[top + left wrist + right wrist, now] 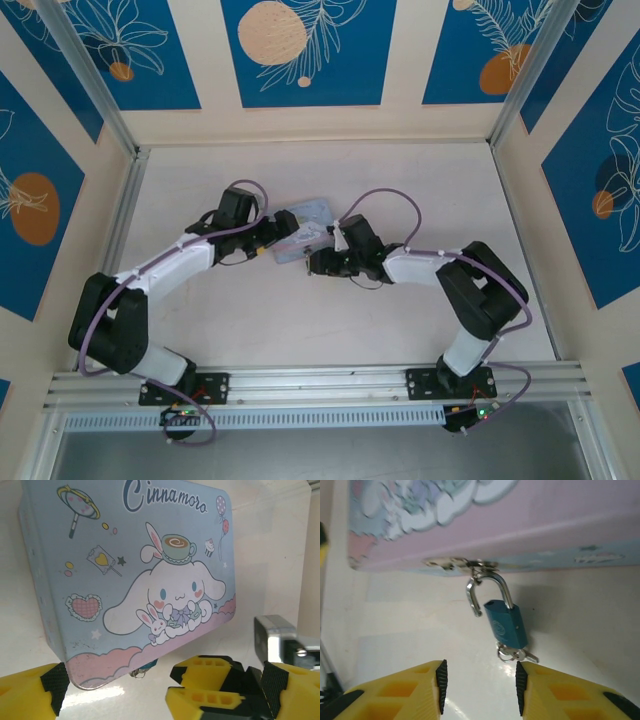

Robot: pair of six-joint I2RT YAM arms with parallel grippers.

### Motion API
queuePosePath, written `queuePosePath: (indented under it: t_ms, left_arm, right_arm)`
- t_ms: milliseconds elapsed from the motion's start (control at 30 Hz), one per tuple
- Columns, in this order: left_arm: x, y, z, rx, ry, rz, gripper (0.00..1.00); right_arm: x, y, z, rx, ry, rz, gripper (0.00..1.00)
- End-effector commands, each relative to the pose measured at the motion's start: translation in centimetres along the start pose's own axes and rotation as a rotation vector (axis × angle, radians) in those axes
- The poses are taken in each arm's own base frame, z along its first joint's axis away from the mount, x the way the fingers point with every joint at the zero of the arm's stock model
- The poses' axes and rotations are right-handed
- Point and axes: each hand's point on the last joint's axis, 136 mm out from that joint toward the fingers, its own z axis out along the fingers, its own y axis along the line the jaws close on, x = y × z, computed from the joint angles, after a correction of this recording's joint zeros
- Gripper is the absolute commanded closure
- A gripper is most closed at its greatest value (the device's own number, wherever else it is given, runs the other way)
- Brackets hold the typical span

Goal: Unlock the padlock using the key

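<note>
Now, right claw (480, 682): open. Its two yellow fingers are apart and hold nothing. It sits low over the table (395, 625) and points at the padlock (506, 625), which is just in front of the gap.

Left claw (112, 695): wide open, holding nothing. It sits high over the left end of the tin (125, 555).

From above: both claws meet at the tin in the middle of the table, left claw on one side, right claw on the other.

Where the padlock is: it hangs from a small metal catch (470, 564) on the front edge of the tin. Its bottom end rests on or just above the table; I cannot tell which.

Where the key is: the key (520, 655) is stuck in the bottom of the padlock, next to a little ring (504, 654).

How the padlock looks: a small, dark blue-green body with a thin, shiny loop (492, 585) on top. One end of the loop goes into the body. The other end is out, hanging free beside it.

Step in hand: I think the turning part is done or almost done, since the loop looks popped open and no claw grips the key.

Next move: maybe the right claw goes forward and pinches the key or the body, gently. The parts are tiny, so the fingers need to line up well. If the lock is open, the loop could be slid off the catch.

What could go wrong: a push could swing the padlock away, or slide the tin.
</note>
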Motion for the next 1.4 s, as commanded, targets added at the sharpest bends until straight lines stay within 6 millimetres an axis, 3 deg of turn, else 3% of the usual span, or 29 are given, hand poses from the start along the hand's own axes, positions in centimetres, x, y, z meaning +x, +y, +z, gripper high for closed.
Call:
queuePosePath:
  t_ms: [0,300,700,1133,1233,1300,1367]
  left_arm:
    - [-1.0,-0.3,-0.5,0.008,-0.004,0.010,0.01]
    - [-1.5,0.2,-0.4,0.004,-0.003,-0.004,0.01]
    - [-1.4,0.6,0.5,0.000,0.010,-0.021,0.01]
    - [-2.1,1.5,0.6,-0.025,-0.005,-0.031,0.01]
    - [-2.4,2.1,0.4,-0.065,-0.018,-0.023,0.01]
    - [-2.6,2.7,0.2,-0.106,-0.027,-0.012,0.01]
    - [-2.8,3.4,0.1,-0.151,-0.035,0.006,0.01]
  right_arm:
    - [0.1,-0.8,1.0,0.060,0.006,-0.059,0.59]
    - [0.2,-1.8,2.0,0.124,0.000,-0.111,0.59]
    - [-0.6,-0.9,3.3,0.084,-0.015,-0.137,0.61]
    - [0.5,-1.8,3.3,0.107,0.007,-0.115,0.77]
    - [0.8,-2.0,3.1,0.112,0.011,-0.104,0.85]
    - [0.9,-2.2,2.9,0.119,0.012,-0.095,0.98]
    - [0.9,-2.3,2.8,0.124,0.013,-0.087,1.00]
